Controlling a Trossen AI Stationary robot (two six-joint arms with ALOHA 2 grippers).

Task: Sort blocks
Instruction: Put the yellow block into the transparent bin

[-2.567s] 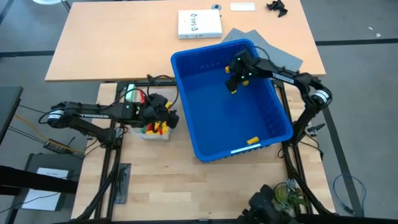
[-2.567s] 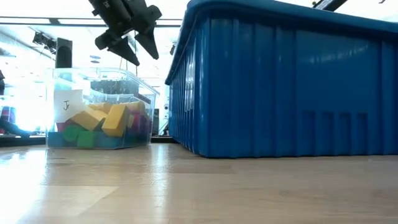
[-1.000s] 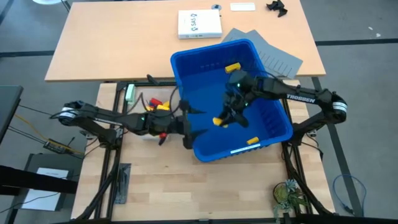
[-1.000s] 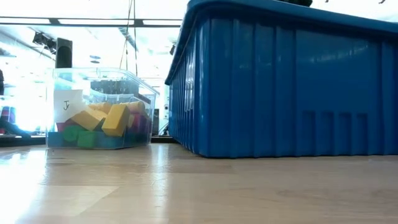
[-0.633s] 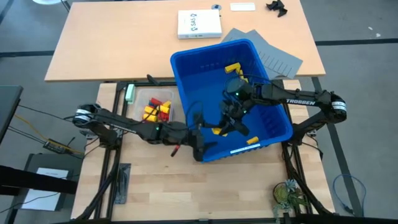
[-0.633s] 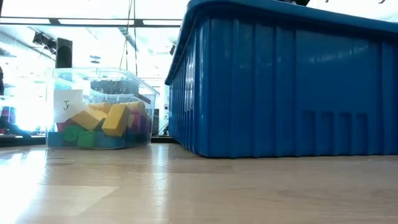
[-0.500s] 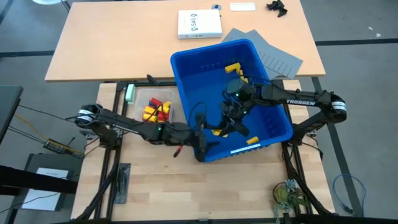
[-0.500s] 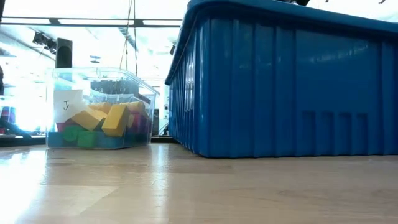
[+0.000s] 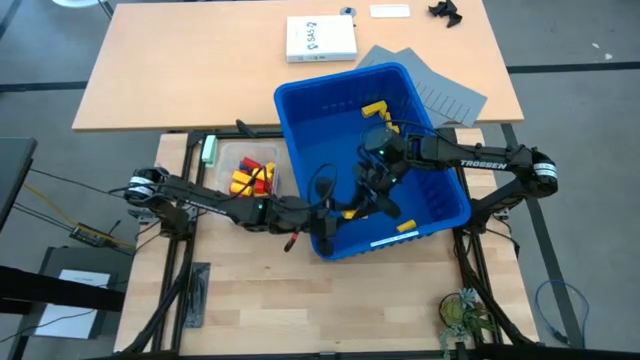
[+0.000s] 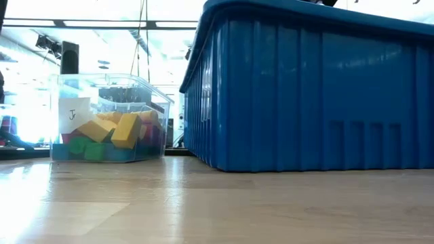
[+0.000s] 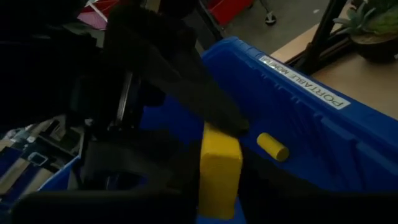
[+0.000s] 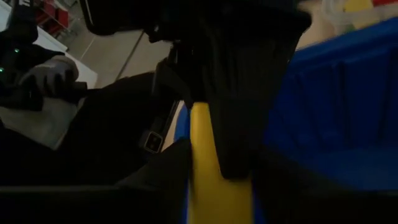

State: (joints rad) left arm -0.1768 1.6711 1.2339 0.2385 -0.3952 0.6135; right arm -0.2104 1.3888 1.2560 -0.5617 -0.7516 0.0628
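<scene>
While you scan from nine o'clock, clear tub [image 9: 246,172] of blocks [image 9: 251,178] on worktop [image 9: 250,280], left pincer [image 9: 331,215] inside blue bin [image 9: 300,110] gripping yellow block [image 9: 349,210], right pincer [image 9: 372,205] clamped on that same block at three o'clock.

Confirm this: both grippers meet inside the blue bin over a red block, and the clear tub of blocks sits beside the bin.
Wrong colour. The block between the left gripper and right gripper is yellow, as the left wrist view shows. Both do meet inside the blue bin, with the clear tub beside it.
</scene>
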